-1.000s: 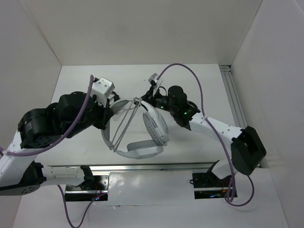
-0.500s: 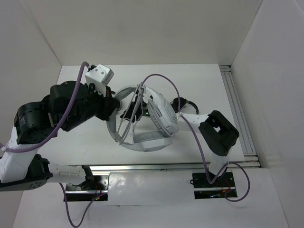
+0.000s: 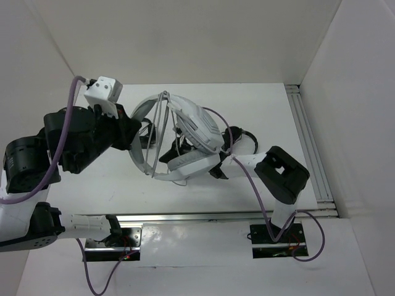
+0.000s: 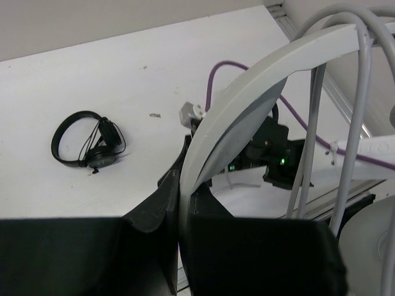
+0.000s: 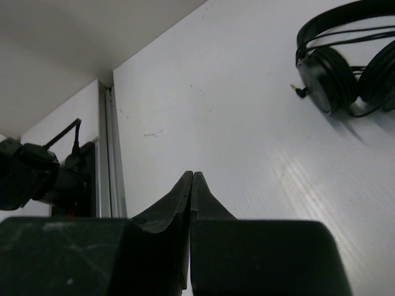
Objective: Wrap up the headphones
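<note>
The large grey-white headphones (image 3: pixel 188 132) are lifted off the table and tilted. My left gripper (image 3: pixel 131 131) is shut on their wide headband (image 4: pixel 259 92), which runs up between my fingers (image 4: pixel 184 185). Strands of thin grey cable (image 3: pixel 162 132) cross from the headband to the ear cups; they also show in the left wrist view (image 4: pixel 364 111). My right gripper (image 5: pixel 192 176) is shut, low over the table, and I see no cable between its fingers. In the top view its black fingers show through the headband, beside the ear cups.
A small black pair of headphones (image 5: pixel 339 68) lies on the table by the right arm; it also shows in the top view (image 3: pixel 245 137). Another black pair (image 4: pixel 86 139) lies beyond my left gripper. A metal rail (image 3: pixel 308 148) runs along the table's right edge, with white walls around.
My left arm has lifted the headphones and carried them back and left, tilting them. My right arm has swung from behind the headphones to underneath them.
</note>
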